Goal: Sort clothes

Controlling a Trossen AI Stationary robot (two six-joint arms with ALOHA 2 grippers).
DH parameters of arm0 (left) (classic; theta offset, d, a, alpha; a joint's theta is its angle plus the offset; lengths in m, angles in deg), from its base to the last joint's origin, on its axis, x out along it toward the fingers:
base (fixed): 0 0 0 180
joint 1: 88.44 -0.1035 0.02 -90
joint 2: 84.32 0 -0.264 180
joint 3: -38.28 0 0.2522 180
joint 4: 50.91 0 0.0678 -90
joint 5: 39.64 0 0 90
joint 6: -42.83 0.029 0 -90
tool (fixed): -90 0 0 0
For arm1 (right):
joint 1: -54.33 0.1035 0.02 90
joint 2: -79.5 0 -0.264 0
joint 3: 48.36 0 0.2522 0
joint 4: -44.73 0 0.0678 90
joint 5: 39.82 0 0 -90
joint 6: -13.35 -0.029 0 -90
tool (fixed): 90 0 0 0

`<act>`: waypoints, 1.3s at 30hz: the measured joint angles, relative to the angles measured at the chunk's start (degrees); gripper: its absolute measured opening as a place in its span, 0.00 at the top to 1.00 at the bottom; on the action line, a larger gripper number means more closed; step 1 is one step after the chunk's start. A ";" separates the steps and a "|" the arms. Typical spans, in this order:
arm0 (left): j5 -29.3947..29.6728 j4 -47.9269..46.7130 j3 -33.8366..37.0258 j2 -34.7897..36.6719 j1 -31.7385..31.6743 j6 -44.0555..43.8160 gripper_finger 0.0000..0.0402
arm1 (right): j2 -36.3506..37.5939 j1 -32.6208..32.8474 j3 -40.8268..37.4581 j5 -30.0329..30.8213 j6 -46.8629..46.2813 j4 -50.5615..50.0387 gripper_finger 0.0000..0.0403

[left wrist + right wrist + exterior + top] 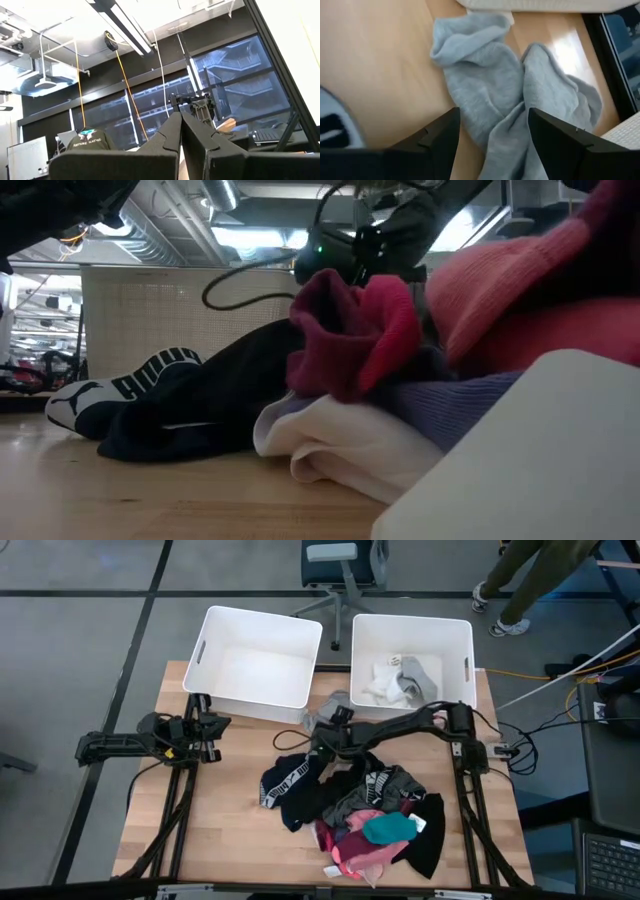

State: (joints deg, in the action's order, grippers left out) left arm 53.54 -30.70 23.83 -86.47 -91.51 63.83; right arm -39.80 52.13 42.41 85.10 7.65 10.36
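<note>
High view: the right claw (322, 725) reaches across the counter (215, 825) to a spot just near of the two white bins (258, 655), over a pale grey garment (335, 703) lying in front of the gap between them. Its wrist view shows the fingers (437, 135) spread wide, with the grey garment (505, 95) between them on the bare wood. The heap of clothes (360, 815), black, pink, teal and grey, sits near the counter's near edge, right of centre. A few white pieces (400, 680) lie in the right bin. The left claw (210, 735) waits over the counter's left side, fingers (167, 142) pressed together.
</note>
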 joint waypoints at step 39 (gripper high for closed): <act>0.02 -0.17 0.00 -0.04 0.00 0.02 0.99 | 11.09 7.15 4.00 1.98 4.96 -10.02 0.96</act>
State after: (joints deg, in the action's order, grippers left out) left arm 53.56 -30.87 23.83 -86.51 -91.51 63.85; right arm -28.71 59.28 46.41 87.08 12.61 0.34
